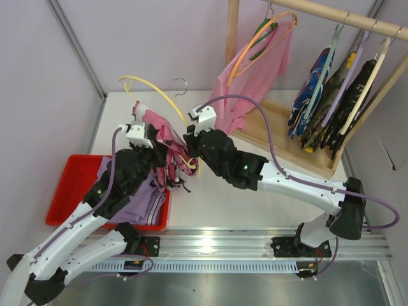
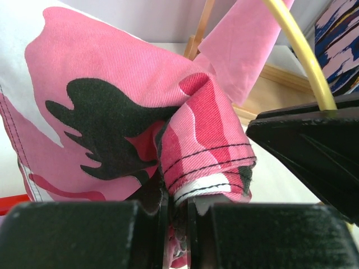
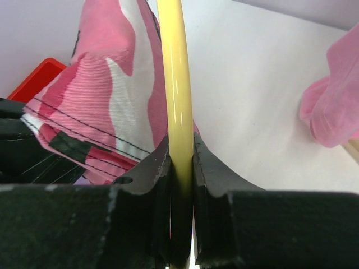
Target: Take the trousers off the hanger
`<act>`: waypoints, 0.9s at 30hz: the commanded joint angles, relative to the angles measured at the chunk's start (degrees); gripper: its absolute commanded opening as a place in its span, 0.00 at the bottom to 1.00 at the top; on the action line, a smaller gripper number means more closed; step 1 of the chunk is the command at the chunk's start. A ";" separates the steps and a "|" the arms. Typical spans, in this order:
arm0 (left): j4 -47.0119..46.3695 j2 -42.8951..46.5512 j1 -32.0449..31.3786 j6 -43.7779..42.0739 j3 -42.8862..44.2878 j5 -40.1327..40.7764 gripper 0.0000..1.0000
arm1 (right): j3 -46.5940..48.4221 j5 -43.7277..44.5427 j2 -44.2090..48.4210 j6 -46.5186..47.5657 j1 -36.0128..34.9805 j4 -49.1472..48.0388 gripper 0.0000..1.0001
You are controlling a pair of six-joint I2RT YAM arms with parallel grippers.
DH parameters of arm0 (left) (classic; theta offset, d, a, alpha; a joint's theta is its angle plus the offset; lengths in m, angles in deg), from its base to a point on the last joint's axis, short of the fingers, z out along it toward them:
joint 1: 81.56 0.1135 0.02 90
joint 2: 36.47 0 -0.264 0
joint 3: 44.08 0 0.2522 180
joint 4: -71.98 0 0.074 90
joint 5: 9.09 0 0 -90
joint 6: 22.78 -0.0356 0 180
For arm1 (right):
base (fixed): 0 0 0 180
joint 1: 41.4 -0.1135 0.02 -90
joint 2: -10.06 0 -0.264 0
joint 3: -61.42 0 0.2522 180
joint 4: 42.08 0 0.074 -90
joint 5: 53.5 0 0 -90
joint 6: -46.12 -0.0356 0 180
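The pink camouflage trousers (image 1: 164, 141) hang bunched between my two grippers over the table's left middle. My left gripper (image 1: 159, 153) is shut on a stitched fold of the trousers (image 2: 140, 129), the cloth pinched between its jaws. My right gripper (image 1: 191, 153) is shut on the thin yellow hanger (image 1: 159, 94), whose arch rises up and left, with its metal hook (image 1: 182, 85) at the back. In the right wrist view the yellow bar (image 3: 176, 101) runs straight up from the closed jaws, with the trousers (image 3: 106, 101) draped to its left.
A red bin (image 1: 70, 191) holding lilac folded cloth (image 1: 143, 205) sits at the left under the left arm. A wooden rack (image 1: 299, 137) at the back right carries a plain pink garment (image 1: 261, 70) on an orange hanger and several dark patterned garments (image 1: 331, 102).
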 commanded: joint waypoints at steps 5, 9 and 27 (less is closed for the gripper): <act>-12.58 0.26 0.82 2.58 4.28 7.64 0.08 | 7.70 2.17 0.46 7.56 -3.65 5.34 0.00; -16.89 -0.36 0.82 2.41 4.79 5.63 0.13 | 12.35 5.07 -2.17 10.02 -5.94 9.29 0.00; -38.06 9.47 0.82 0.30 -7.76 0.79 0.11 | 19.47 3.49 -6.92 13.11 -6.38 22.47 0.00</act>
